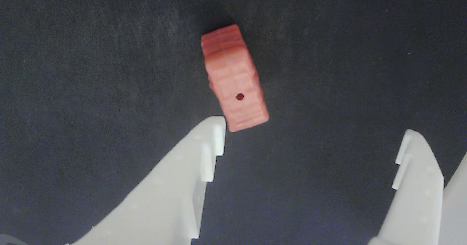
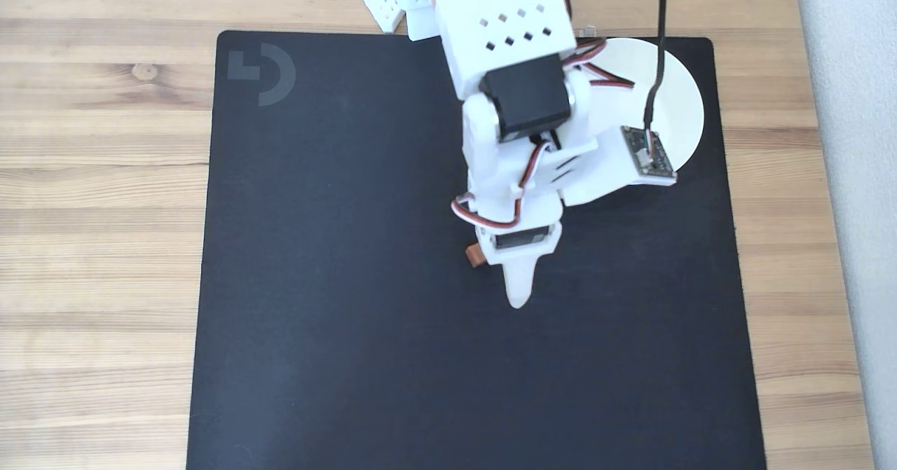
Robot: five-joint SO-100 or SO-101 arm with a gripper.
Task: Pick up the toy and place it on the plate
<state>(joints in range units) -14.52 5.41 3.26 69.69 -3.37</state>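
Wrist view: the white plastic two-finger end effector (image 1: 313, 128) hangs spread wide over a black fabric mat (image 1: 91, 73), gripping nothing. The left finger's tip sits just beside the near end of the toy (image 1: 235, 79), a small reddish-brown block with rounded corners, moulded brick lines and a tiny dark hole on its upper face; the right finger stands well apart at four o'clock. The toy lies flat on the mat at about eleven o'clock from the gap between the fingers, its long axis slightly tilted, so it is not yet bracketed. The wide spread likely leaves room to straddle the block, and the end effector would probably need to shift toward the toy before closing. Whether the left fingertip touches the block cannot be told.

In the fixed view, the white arm (image 2: 504, 43) reaches down from twelve o'clock, covering most of the toy (image 2: 476, 254); a sliver peeks out beside the wrist, and the finger spread is hard to read here. The round white shallow plate (image 2: 683, 99) waits at two o'clock on the mat's far corner, partly masked by the arm and a black cable (image 2: 659, 36). The mat rests on a light wooden worktop (image 2: 98, 176).
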